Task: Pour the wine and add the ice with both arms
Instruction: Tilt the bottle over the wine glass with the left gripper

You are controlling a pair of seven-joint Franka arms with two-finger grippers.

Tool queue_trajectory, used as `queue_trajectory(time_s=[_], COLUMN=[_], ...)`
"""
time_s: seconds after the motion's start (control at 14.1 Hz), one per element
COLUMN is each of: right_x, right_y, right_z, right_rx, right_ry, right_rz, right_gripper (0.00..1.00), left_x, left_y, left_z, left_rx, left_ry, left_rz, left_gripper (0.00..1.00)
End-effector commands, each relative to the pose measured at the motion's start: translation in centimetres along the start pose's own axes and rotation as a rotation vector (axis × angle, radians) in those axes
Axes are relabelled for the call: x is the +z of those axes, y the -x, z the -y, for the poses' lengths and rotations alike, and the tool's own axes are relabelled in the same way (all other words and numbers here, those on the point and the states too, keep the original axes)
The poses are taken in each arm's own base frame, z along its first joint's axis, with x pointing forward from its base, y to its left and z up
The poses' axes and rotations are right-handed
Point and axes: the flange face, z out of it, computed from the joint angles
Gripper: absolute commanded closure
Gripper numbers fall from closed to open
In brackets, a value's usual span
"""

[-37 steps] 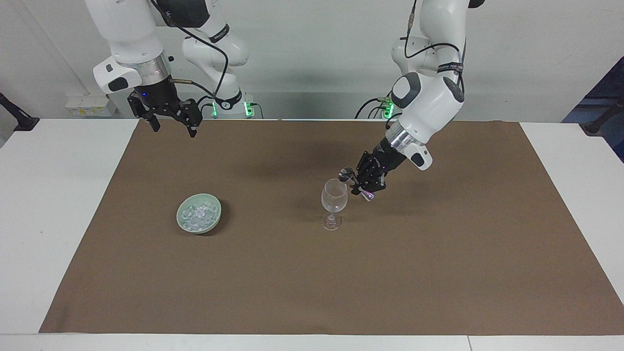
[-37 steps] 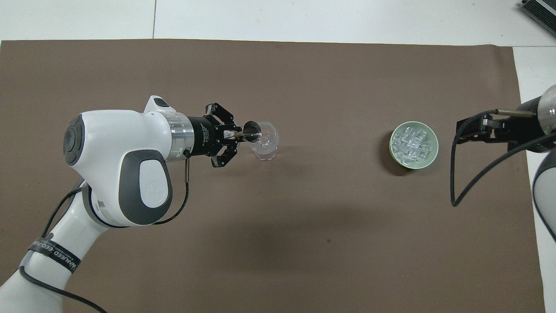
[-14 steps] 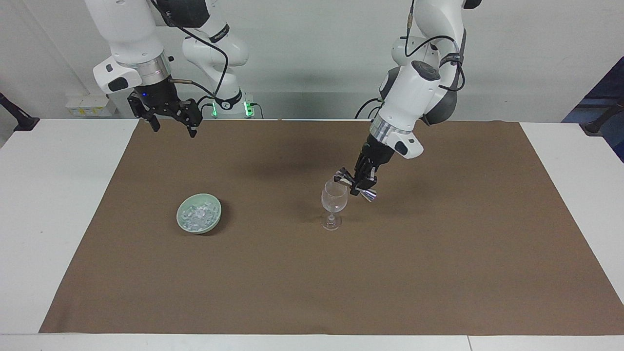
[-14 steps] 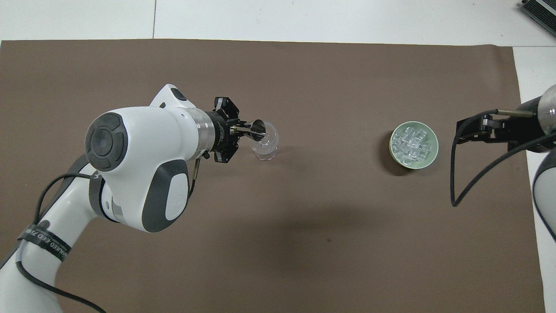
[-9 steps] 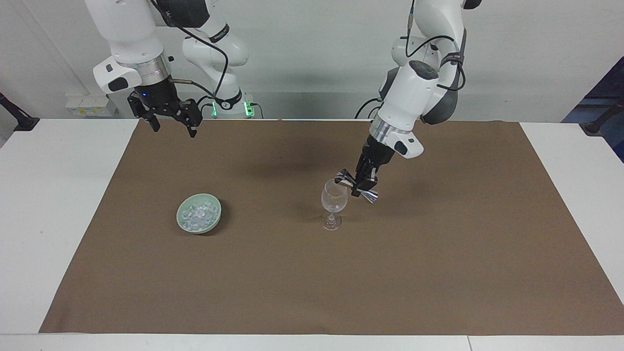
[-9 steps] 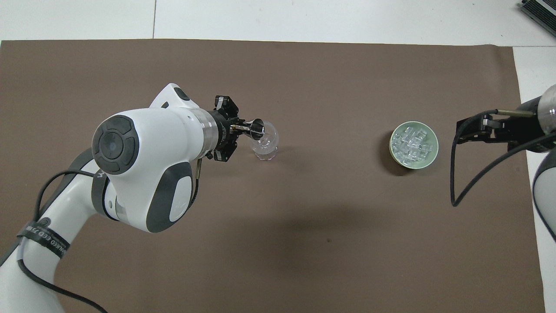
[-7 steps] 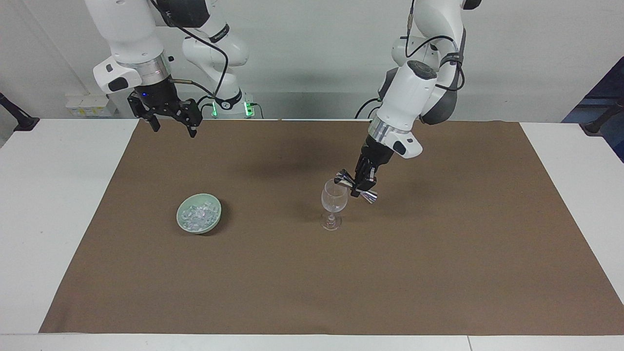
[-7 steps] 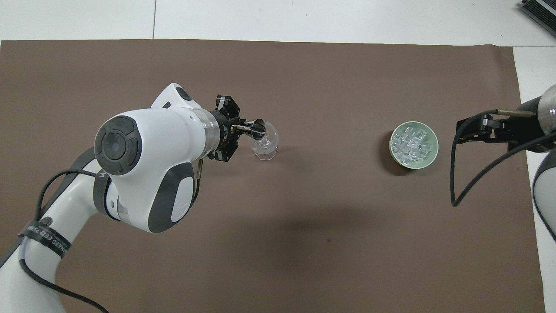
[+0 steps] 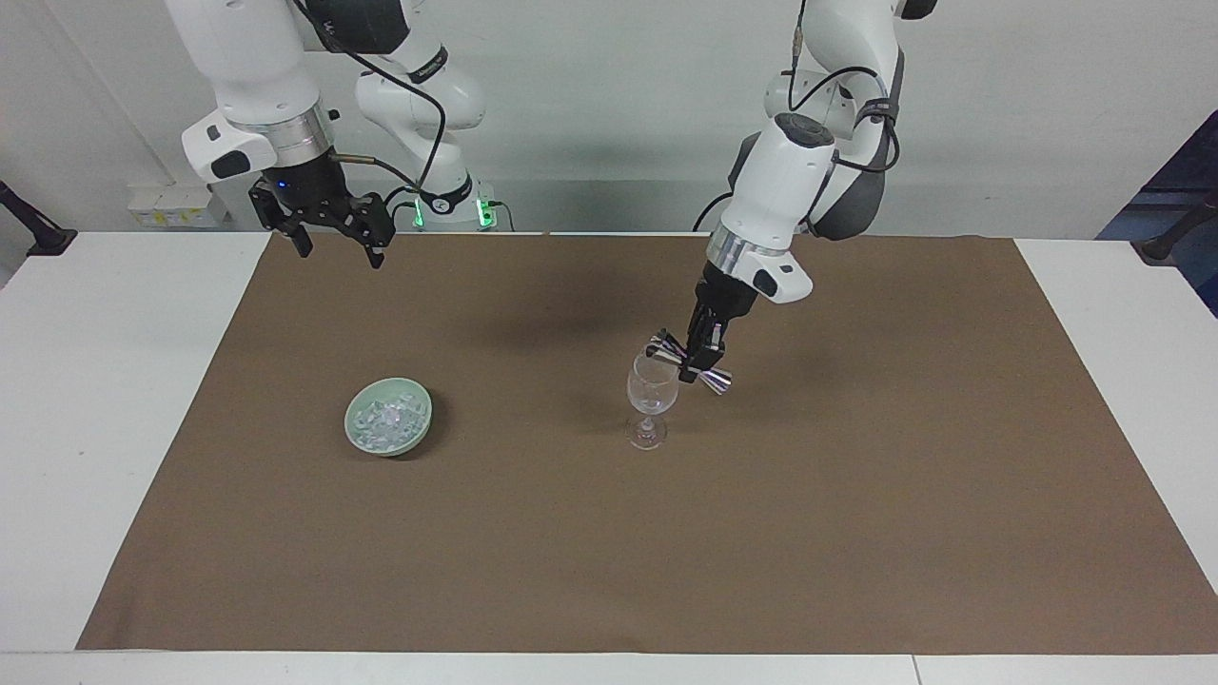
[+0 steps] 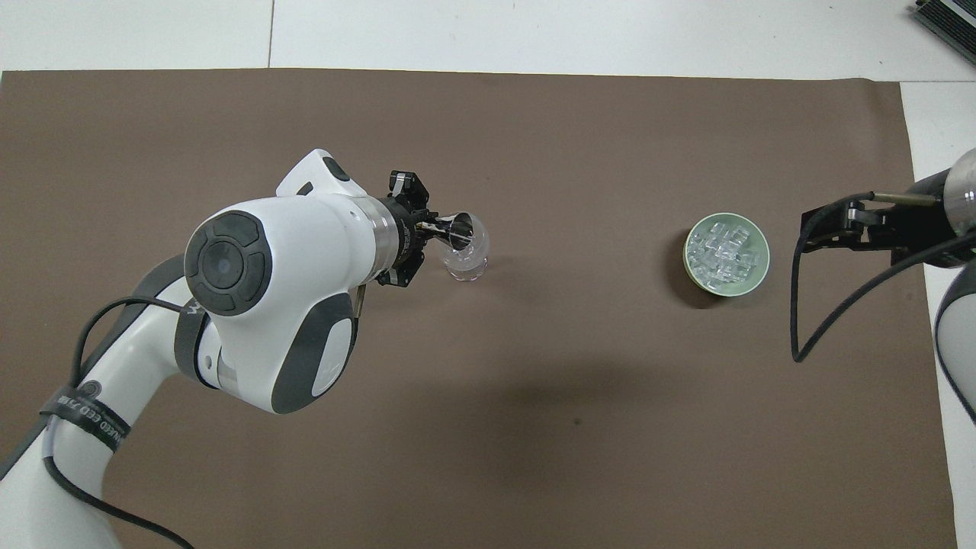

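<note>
A clear stemmed wine glass (image 9: 652,385) (image 10: 467,255) stands upright near the middle of the brown mat. My left gripper (image 9: 702,360) (image 10: 428,226) is shut on a small metal jigger (image 9: 716,380) (image 10: 460,227), which lies tipped sideways with one mouth over the glass's rim. No wine shows in the glass or the jigger. The ice (image 9: 385,419) (image 10: 724,252) fills a pale green bowl (image 9: 390,447) (image 10: 743,290) toward the right arm's end of the table. My right gripper (image 9: 340,253) (image 10: 804,232) waits open in the air over the mat's edge by its base, holding nothing.
A brown mat (image 9: 609,533) covers most of the white table (image 9: 105,428). The left arm's big white forearm (image 10: 290,305) hangs over the mat beside the glass. A dark object (image 10: 949,19) sits at the table's corner.
The left arm's forearm has swung more upright and closer to the glass, turning the jigger slightly at the rim. The glass, the bowl and the right arm have not moved.
</note>
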Motion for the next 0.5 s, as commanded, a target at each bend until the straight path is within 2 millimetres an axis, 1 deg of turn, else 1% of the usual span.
queue_trajectory(time_s=[0.0, 0.43], right_x=[-0.04, -0.04], right_y=[0.58, 0.58], right_z=[-0.44, -0.44], right_rx=[-0.015, -0.015], right_ry=[-0.016, -0.016], right_rz=[0.008, 0.008], right_gripper=[0.0, 0.0], left_x=[0.04, 0.52], left_y=[0.36, 0.21], left_z=[-0.42, -0.12], left_rx=[-0.004, 0.019], left_ry=[0.015, 0.004], left_rz=[-0.013, -0.035], left_gripper=[1.0, 1.0])
